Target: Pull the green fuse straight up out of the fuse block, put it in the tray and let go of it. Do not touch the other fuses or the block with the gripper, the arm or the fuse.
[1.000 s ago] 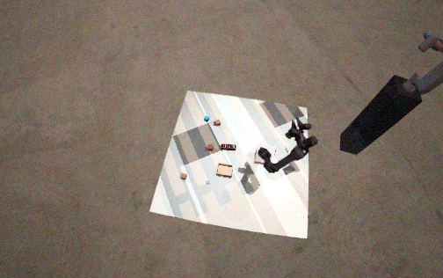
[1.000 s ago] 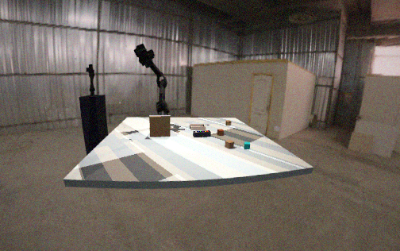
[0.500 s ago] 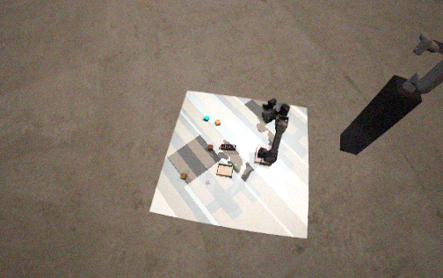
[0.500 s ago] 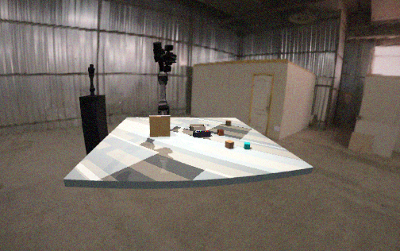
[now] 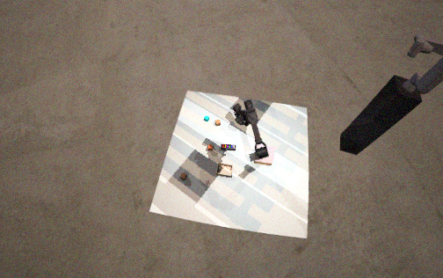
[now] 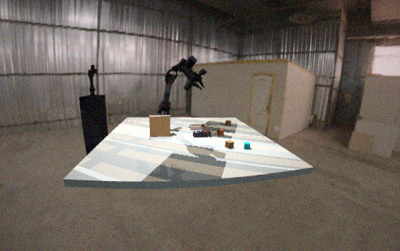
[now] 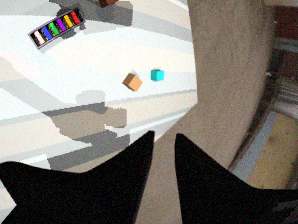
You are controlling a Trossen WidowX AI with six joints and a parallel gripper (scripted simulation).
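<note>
The fuse block (image 5: 223, 149) (image 6: 201, 135) (image 7: 59, 37) lies on the table with its fuses seated in a row. In the wrist view the green fuse (image 7: 53, 28) stands third, between the blue and purple ones. The tray (image 5: 225, 177) (image 6: 197, 127) lies near the block and is outside the wrist view; no fuse can be made out in it. My gripper (image 7: 165, 138) (image 6: 201, 86) is high above the table, away from the block. Its fingers are open by a narrow gap with nothing between them.
An orange cube (image 5: 217, 122) (image 6: 229, 144) (image 7: 132, 82) and a cyan cube (image 5: 206, 118) (image 6: 247, 145) (image 7: 157, 75) lie together. A red-orange cube (image 5: 210, 147) (image 6: 221, 132) is close beside the block. A brown cube (image 5: 183, 176) (image 6: 228, 122) lies farther off. A tan upright box (image 6: 159, 126) stands near the arm's base.
</note>
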